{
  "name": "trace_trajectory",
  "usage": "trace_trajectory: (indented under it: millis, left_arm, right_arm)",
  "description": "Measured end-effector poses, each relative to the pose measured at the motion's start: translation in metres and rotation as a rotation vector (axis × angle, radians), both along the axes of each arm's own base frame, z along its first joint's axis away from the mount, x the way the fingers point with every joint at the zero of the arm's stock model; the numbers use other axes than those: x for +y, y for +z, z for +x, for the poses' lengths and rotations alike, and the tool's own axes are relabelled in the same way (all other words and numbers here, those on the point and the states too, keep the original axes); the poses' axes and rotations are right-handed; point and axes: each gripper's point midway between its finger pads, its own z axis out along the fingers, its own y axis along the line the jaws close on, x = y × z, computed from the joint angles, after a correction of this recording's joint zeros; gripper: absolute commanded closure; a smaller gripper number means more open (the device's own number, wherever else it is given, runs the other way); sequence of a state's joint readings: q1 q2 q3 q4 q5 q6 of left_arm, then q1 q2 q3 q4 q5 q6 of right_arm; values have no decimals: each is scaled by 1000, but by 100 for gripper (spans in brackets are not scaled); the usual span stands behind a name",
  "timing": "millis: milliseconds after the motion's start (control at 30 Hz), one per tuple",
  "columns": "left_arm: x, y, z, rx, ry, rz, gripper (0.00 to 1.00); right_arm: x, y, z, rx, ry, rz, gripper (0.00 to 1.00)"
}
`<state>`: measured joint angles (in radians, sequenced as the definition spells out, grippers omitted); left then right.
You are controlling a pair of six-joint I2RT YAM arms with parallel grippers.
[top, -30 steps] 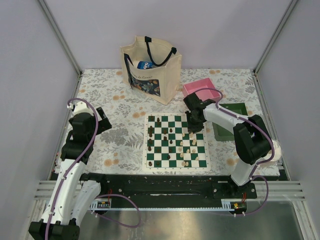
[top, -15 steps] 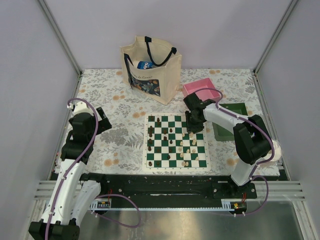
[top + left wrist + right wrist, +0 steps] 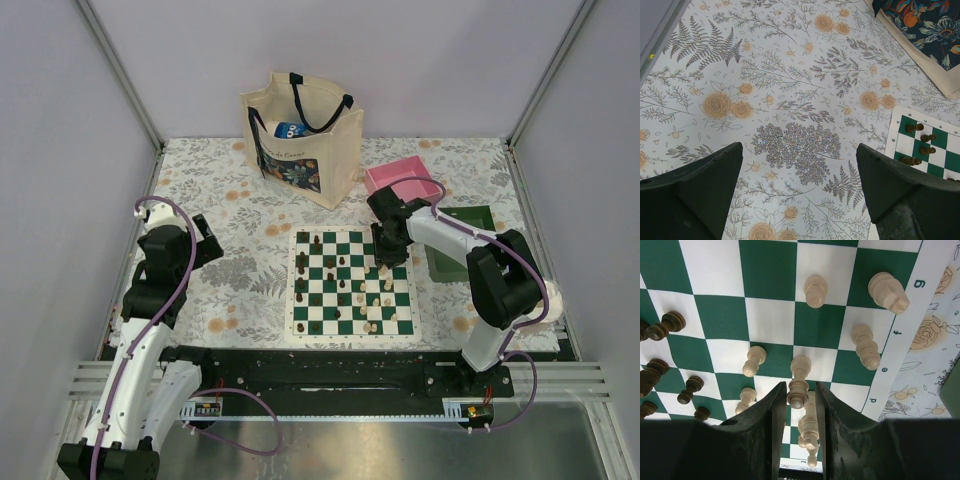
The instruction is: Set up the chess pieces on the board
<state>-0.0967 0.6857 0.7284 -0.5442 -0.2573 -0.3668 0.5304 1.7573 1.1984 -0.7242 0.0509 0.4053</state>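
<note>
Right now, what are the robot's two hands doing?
Left gripper: open, empty.
Right gripper: fingers flank a cream chess piece; grip cannot be told.

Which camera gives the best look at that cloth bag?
The top view: the bag stands whole behind the board. The left wrist view catches only a corner of it; the right wrist view misses it.

The desk (image 3: 230,215) has a floral-print surface of grey ferns and orange blossoms. At its far side a cream tote bag (image 3: 300,140) stands upright, with dark handles and a dark floral panel on the front. A blue item (image 3: 288,130) shows in its mouth, kind not determinable. A pink tray (image 3: 402,178) lies to the right of the bag. A green tray (image 3: 478,213) lies nearer and further right, partly hidden. Plain lilac walls (image 3: 450,60) enclose the desk.
</note>
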Motion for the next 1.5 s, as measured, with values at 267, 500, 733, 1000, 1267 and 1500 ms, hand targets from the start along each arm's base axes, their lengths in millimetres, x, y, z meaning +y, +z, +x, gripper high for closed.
trace_trajectory:
  millis: [267,500,733,1000,1267,1500]
  left_arm:
    - [0,0,0,0,0,0,1]
    - [0,0,0,0,0,0,1]
    - [0,0,0,0,0,0,1]
    - [0,0,0,0,0,-1,1]
    - [0,-1,0,4,0,-1,1]
    - [0,-1,0,4,0,-2,1]
  right_arm:
    - [-1,0,-1,6,1,-3,76]
    - [-1,1,-1,0,0,-3,77]
    - [-7,31,3,-84,-14,3,76]
    - [-16,31,-4,-67,-21,-12,76]
    - [-39,17,-11,-17,-65,-44,76]
    - [-43,14,-11,-14,-71,-48,76]
